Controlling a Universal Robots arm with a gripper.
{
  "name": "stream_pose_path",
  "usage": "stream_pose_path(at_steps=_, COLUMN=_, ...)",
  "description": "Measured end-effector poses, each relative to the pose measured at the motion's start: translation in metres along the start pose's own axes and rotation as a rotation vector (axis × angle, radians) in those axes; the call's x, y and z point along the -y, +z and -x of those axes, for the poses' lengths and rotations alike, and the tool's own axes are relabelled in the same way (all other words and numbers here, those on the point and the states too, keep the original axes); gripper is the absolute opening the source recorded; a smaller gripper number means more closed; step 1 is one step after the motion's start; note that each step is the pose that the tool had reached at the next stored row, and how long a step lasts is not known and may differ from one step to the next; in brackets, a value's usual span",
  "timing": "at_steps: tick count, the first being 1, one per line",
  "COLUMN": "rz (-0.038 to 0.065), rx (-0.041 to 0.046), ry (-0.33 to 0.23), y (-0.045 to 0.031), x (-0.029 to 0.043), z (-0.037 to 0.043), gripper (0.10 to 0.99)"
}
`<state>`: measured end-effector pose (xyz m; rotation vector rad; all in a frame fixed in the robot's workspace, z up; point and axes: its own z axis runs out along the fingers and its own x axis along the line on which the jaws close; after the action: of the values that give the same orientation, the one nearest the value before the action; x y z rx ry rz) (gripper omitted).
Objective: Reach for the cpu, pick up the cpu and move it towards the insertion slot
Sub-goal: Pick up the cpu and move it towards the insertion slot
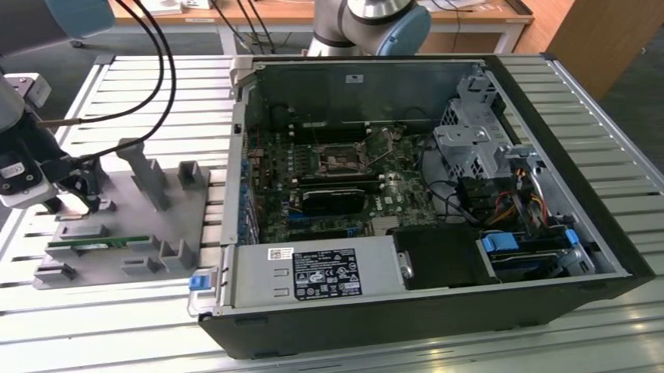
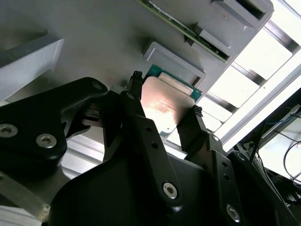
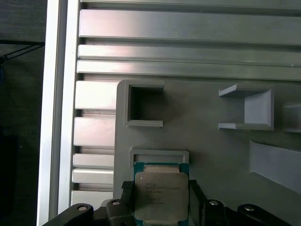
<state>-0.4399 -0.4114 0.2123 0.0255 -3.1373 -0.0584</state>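
In the exterior view, the gripper point(image 1: 81, 203) is hanging low over the grey holder plate point(image 1: 145, 233), which is lying near the exterior view's left edge of the worktop point(image 1: 155, 318). The insertion slot point(image 1: 343, 159) is sitting well apart from it, inside the open computer case point(image 1: 550, 194).

In the second wrist view, the cpu point(image 2: 165, 106) is lying near one edge of the plate, just beside a grey plastic holder point(image 2: 174, 61). The fingers point(image 2: 141, 122) appear to be pinching it, one on each of two opposite edges.

In the first wrist view, the cpu point(image 3: 161, 193) is sitting between both fingers point(image 3: 126, 190) and seems to be touching them.

I am judging the chip to be light, thin and stiff, with a smooth metal top that is probably slippery and an underside that is probably fragile. The side edges are therefore the right place to hold it, while keeping it level.
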Motion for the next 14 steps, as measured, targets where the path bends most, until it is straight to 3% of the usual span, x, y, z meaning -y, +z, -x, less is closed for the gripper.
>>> stream_pose_path(at_steps=6, rz=-0.001, rx=-0.0001, ry=0.0, y=-0.0023, x=-0.0003, z=0.0, gripper=0.545)
stream_pose_path(at_steps=14, rz=-0.001, rx=-0.0001, ry=0.0, y=-0.0122, x=-0.001, z=-0.0001, gripper=0.545)
